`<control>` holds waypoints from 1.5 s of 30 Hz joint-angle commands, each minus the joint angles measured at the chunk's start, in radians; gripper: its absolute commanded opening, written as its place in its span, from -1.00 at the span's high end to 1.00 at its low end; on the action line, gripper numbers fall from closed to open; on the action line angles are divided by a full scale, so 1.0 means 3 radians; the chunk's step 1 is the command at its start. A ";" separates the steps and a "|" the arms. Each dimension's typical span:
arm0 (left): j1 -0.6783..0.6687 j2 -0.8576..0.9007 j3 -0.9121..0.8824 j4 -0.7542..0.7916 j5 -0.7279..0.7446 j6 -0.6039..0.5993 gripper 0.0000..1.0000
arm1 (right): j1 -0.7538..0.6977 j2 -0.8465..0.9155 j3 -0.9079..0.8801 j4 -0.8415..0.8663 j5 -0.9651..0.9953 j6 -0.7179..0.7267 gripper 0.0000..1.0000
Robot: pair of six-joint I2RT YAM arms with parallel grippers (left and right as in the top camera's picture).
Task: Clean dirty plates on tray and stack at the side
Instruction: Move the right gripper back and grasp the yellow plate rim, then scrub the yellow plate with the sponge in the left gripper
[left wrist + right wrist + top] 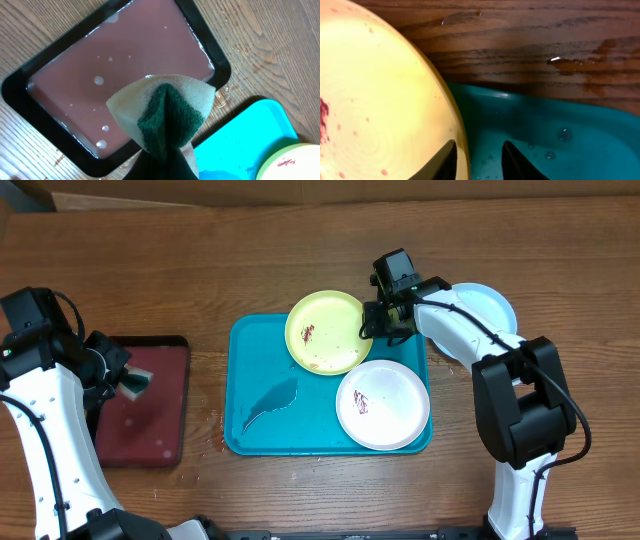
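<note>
The yellow-green plate [325, 332] with red smudges lies at the back of the turquoise tray [260, 350], its edge overhanging the rim. The white plate [383, 405], also smudged, sits at the tray's front right. The light blue plate [490, 305] rests on the table to the right, partly behind the arm. My right gripper [372, 323] straddles the yellow-green plate's [380, 100] right rim: one finger over the plate, the other over the tray [560, 135], a gap still showing, so the right gripper [479, 150] is open. My left gripper [160, 167] is shut on a green-and-tan sponge [165, 112].
A dark red tray [150, 420] with a black rim holds soapy water at the left, under the sponge [135, 383]. A dark wet patch [270, 405] lies on the turquoise tray's left half. Water drops spot the wood [235, 50] between both trays.
</note>
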 commanded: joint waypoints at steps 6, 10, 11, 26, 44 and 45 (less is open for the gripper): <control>0.0031 0.0027 -0.0011 0.0008 0.0052 0.0028 0.91 | 0.0160 -0.0027 -0.0003 -0.0018 -0.0064 0.0024 0.70; 0.0031 0.0027 -0.0011 0.0006 0.0058 0.0028 0.92 | 0.0172 -0.0027 -0.0003 -0.0065 -0.0069 0.0118 0.93; 0.0031 0.0027 -0.0011 0.0006 0.0070 0.0028 0.92 | 0.0174 -0.0027 -0.0003 -0.0081 -0.0074 0.0165 0.93; -0.0387 0.0033 -0.0011 0.0270 0.1195 0.0905 0.92 | 0.0615 -0.0027 -0.0003 -0.0042 -0.0510 0.0473 0.93; -0.1517 0.1167 -0.0011 0.0334 0.1542 0.1399 0.92 | 0.0988 -0.0027 -0.0004 -0.0571 -0.0221 0.0944 0.93; -0.1551 0.1223 -0.0011 0.0357 0.1574 0.1404 0.92 | 0.1017 -0.0027 -0.0004 -0.0570 -0.0211 0.0945 0.93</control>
